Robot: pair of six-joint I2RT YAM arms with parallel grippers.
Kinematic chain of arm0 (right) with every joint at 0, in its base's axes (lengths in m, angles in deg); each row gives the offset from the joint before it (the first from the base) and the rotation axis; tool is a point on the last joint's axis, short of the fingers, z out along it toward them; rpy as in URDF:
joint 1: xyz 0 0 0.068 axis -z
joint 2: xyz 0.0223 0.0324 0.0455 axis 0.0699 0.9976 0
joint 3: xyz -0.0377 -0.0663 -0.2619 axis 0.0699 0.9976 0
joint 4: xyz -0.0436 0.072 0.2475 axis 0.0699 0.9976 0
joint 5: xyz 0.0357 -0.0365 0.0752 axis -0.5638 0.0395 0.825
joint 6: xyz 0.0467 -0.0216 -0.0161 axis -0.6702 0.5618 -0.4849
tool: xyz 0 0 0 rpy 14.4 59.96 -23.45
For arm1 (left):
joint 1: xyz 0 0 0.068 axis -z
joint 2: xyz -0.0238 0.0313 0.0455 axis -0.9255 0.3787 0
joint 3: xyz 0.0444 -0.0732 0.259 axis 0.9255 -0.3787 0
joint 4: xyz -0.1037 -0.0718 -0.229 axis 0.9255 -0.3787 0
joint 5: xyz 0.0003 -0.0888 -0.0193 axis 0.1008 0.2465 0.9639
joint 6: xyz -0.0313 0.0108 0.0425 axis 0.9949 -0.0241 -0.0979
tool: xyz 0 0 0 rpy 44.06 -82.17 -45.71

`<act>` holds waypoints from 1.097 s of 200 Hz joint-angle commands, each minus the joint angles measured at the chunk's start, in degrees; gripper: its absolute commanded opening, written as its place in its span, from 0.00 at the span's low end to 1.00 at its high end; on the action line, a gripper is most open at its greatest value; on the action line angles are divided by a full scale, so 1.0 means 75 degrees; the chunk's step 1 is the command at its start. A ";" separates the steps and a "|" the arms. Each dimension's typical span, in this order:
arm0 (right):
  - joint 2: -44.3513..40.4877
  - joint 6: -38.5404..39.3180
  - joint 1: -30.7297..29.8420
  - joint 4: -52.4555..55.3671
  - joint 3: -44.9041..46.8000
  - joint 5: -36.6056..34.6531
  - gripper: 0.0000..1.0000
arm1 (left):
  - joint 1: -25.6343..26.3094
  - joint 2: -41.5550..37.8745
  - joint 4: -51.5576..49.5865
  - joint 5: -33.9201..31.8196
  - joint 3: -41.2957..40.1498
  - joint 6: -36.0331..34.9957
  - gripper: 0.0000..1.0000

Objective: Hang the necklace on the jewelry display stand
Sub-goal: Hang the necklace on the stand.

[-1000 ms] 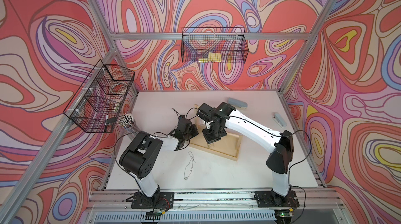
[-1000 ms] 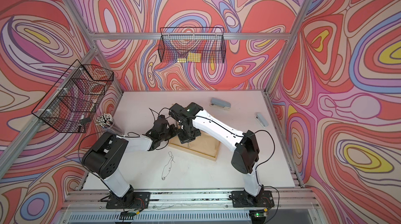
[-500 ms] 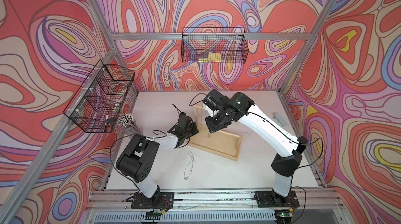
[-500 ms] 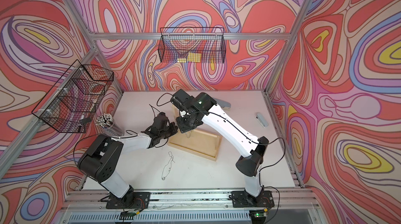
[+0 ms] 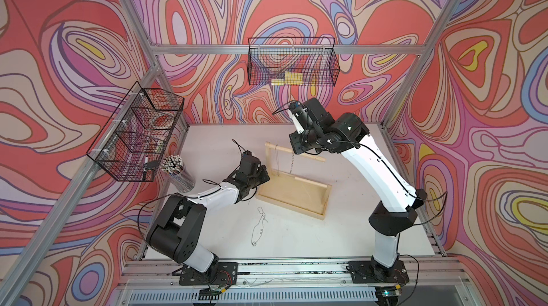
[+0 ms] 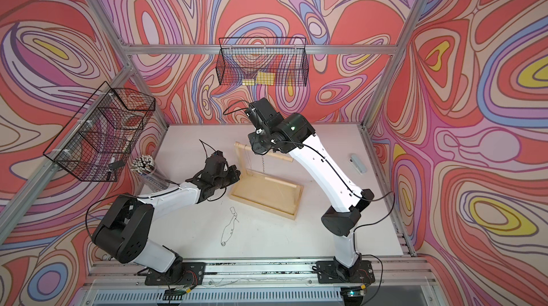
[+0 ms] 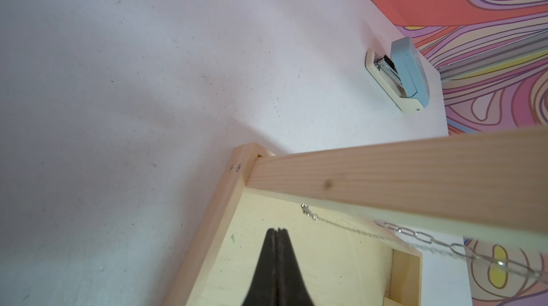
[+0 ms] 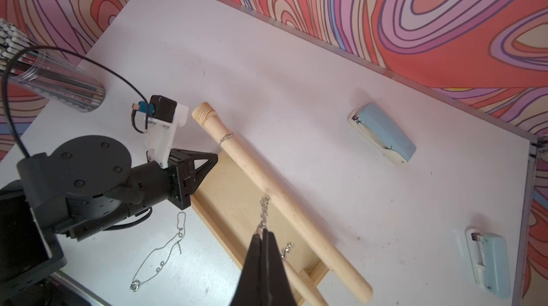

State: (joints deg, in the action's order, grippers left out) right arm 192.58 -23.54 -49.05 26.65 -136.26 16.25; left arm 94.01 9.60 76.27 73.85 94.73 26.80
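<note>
The jewelry display stand [image 5: 321, 200] of light wood stands mid-table, its round crossbar [image 8: 267, 183] on top. A chunky silver link necklace [image 8: 263, 211] drapes over the crossbar, and my right gripper [image 8: 263, 232] is shut on its links high above the tray. In both top views this chain [image 5: 292, 163] [image 6: 262, 163] hangs below the right wrist. A thin chain [image 5: 277, 159] hangs near the crossbar's left end. Another thin necklace [image 5: 258, 227] lies loose on the table in front of the stand. My left gripper [image 7: 276, 230] is shut and empty over the tray's left corner [image 5: 264, 176].
Two blue-and-cream staplers [image 8: 382, 134] [image 8: 486, 263] lie toward the back right of the table. A clear cup of pencils [image 5: 175, 168] stands at the left edge. Black wire baskets hang on the back wall [image 5: 292, 66] and the left wall [image 5: 136, 132].
My right arm has lifted from low over the tray up and back above the crossbar, drawing the chunky chain with it. The left gripper has stayed by the tray's left end.
</note>
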 commanded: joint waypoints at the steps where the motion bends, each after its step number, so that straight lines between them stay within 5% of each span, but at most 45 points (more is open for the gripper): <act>1: 0.0023 0.0519 0.0112 -0.0653 -0.0211 -0.0383 0.00 | 0.0005 -0.0228 -0.0334 -0.0170 0.0175 -0.0164 0.00; 47: 0.0016 0.1155 0.0336 -0.1630 -0.0690 -0.0817 0.00 | 0.0004 -0.0242 -0.0419 -0.0227 0.0132 -0.0153 0.00; 127: -0.0173 0.1481 0.0841 -0.3485 0.0369 -0.1473 0.00 | 0.0009 -0.0199 -0.0358 -0.0196 0.0001 -0.0118 0.00; 219: -0.0222 0.1189 0.1376 -0.4168 0.1870 -0.0755 0.00 | 0.0008 -0.0220 -0.0553 -0.0274 -0.0008 -0.0212 0.00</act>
State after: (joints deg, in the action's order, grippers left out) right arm 192.10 -13.46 -38.45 -2.11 -126.32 7.57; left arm 94.01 9.16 73.72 72.82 94.79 26.61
